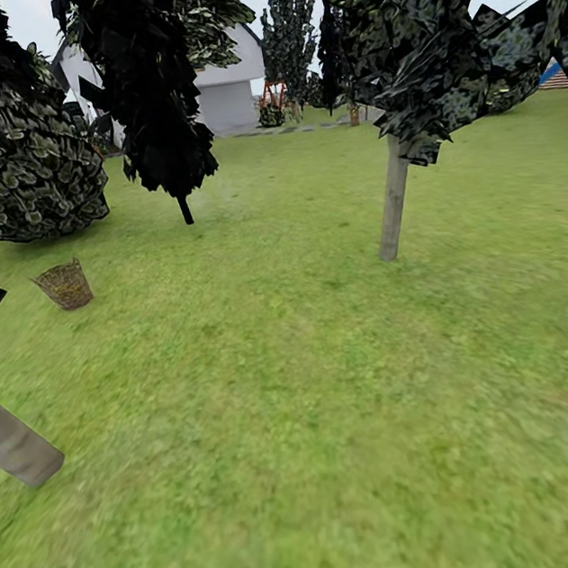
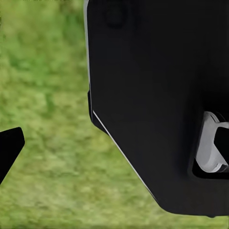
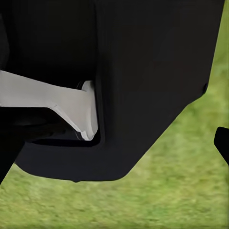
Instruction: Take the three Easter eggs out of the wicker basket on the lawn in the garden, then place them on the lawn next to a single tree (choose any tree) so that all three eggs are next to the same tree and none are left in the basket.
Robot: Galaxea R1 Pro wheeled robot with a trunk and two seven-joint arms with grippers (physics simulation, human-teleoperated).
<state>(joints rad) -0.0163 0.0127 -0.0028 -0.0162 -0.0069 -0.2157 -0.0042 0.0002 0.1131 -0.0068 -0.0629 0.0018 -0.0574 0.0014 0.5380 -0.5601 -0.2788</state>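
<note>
The wicker basket [image 1: 64, 285] stands on the lawn [image 1: 303, 409] at the far left, below a round bush. Its inside is hidden at this distance, so the Easter eggs are out of sight. A tree with a pale grey-beige trunk [image 1: 392, 199] rises at the middle right. A second pale trunk [image 1: 12, 443] leans in at the near left. Of my left gripper, one dark fingertip [image 2: 9, 148] pokes in over grass. Of my right gripper, one dark fingertip [image 3: 223, 143] shows at the picture's edge. Nothing shows against either fingertip.
A smaller dark-trunked tree [image 1: 183, 208] stands behind the basket's right. A round bush [image 1: 17, 169] fills the far left. A white house [image 1: 222, 84] lies far back. My black body [image 2: 162, 95] blocks much of both wrist views. Open grass stretches between the trees.
</note>
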